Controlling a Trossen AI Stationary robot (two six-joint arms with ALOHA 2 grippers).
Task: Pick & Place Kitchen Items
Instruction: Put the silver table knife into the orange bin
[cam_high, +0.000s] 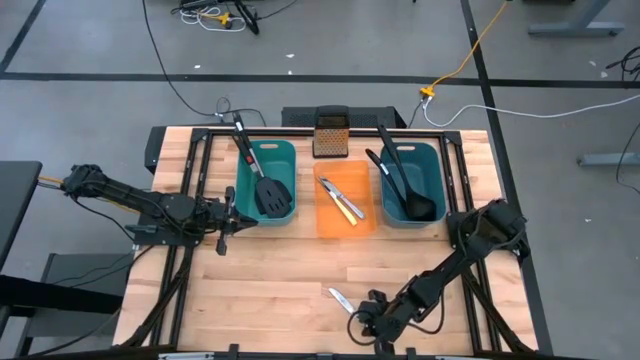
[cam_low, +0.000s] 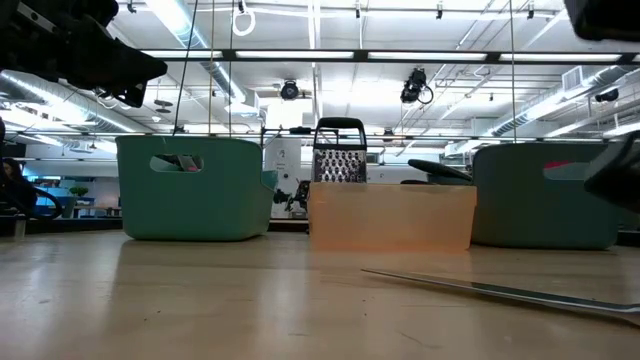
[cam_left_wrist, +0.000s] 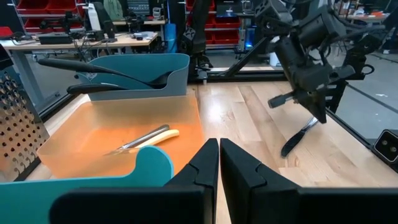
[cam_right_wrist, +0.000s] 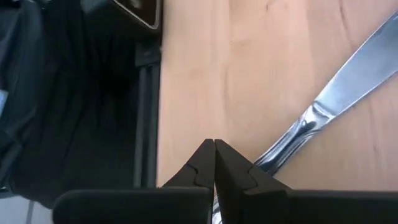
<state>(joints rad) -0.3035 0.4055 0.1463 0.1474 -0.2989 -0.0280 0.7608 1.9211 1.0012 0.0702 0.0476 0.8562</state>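
Grater (cam_high: 331, 133) behind middle bin (cam_high: 345, 229), a bin (cam_high: 243, 165) either side.

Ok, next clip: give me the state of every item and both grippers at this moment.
Left gripper: shut, empty, beside the left teal bin.
Right gripper: shut, empty, above the silver knife's handle, knife flat on the table.
Spatulas: in the left teal bin.
Ladles: in the right teal bin.
Knives, one yellow-handled: lying in the orange bin.
Box grater: upright behind the orange bin.
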